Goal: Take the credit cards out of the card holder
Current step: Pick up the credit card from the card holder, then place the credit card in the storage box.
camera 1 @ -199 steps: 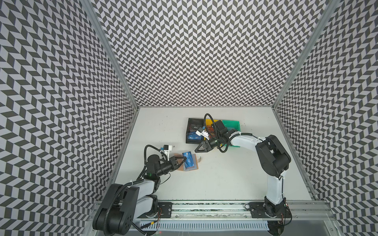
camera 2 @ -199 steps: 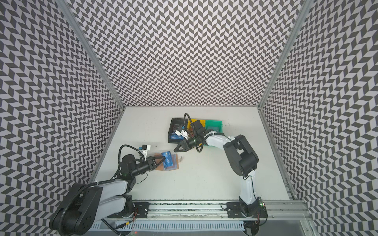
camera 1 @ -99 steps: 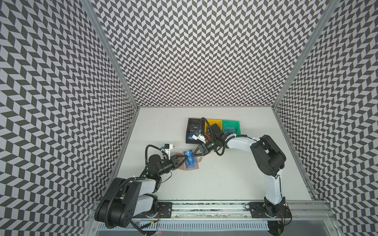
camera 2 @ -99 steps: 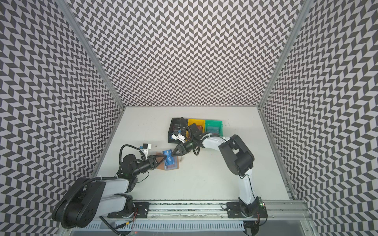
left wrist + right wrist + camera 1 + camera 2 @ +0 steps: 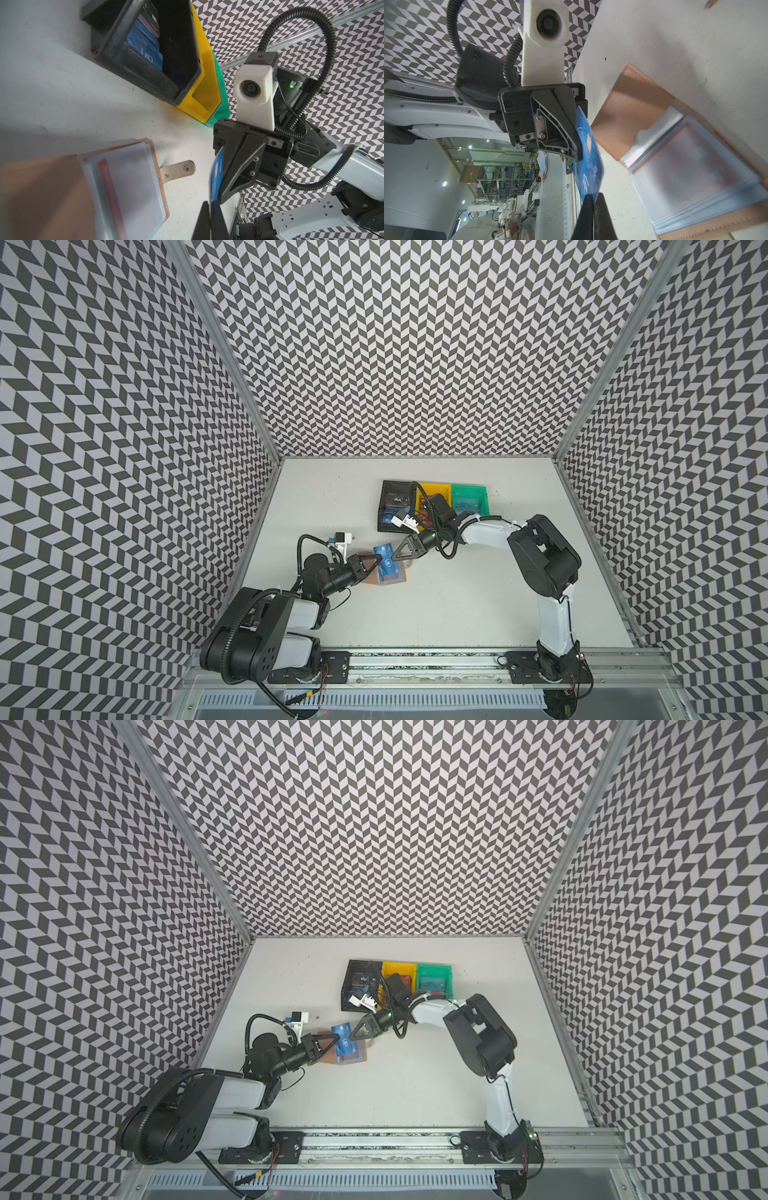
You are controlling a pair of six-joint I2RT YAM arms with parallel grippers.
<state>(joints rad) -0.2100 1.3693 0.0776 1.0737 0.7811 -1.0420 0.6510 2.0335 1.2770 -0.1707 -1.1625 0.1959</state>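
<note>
The white bench (image 5: 457, 614) carries a black bin (image 5: 382, 506), well apart from the card holder (image 5: 390, 580). The tan card holder lies open, clear sleeves up. Just above it, the left tool (image 5: 377, 559) and right tool (image 5: 396, 556) are each clamped tight on opposite ends of one blue card (image 5: 384, 552), held off the sleeves.

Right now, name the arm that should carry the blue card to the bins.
Right, likely. The left gripper and the right gripper both pinch the blue card by the card holder; the black bin stands close behind the right arm's wrist, farther from the left. Left should release.
</note>
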